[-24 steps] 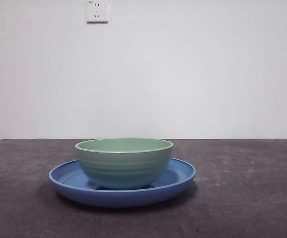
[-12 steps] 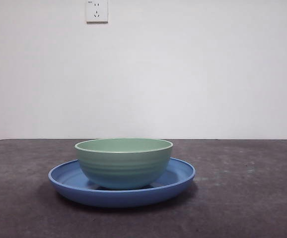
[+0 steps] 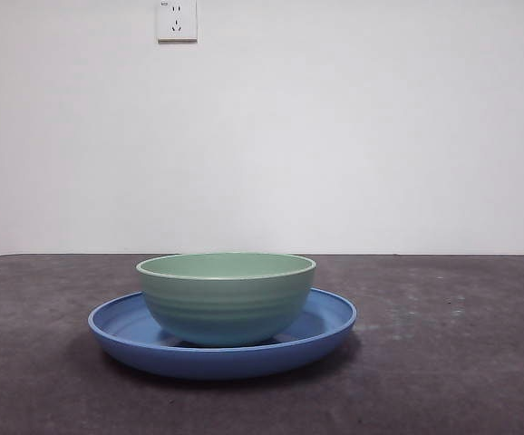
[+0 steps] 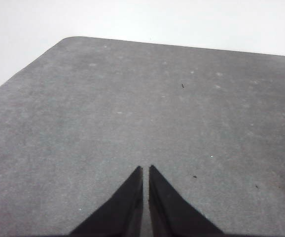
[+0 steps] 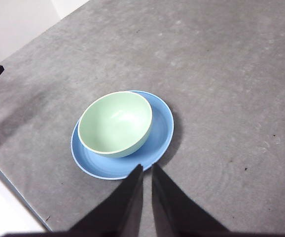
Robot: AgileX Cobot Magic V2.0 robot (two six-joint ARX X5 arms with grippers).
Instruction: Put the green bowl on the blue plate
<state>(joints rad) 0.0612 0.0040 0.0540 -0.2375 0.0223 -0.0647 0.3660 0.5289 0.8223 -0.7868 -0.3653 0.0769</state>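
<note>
Both sets of fingers, left gripper [image 4: 146, 170] and right gripper [image 5: 147, 169], are pressed together, empty. We note the glossy mint-green round bowl [image 3: 227, 297] sits in the shallow glossy blue round plate [image 3: 330, 317], offset toward 10 o'clock in the right wrist view; a bump to the grey counter [image 3: 443, 362] could slide it.

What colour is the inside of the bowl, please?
Pale mint green, the same as its outside; the green bowl shows it best in the right wrist view.

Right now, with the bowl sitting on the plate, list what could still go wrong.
1. The green bowl sits off-centre on the blue plate, close to one rim, so a bump to the table might slide it against that rim.
2. The right claw hangs high and away from the plate, shut; a careless approach could clip the plate.
The left claw is elsewhere, shut, over bare table.
</note>
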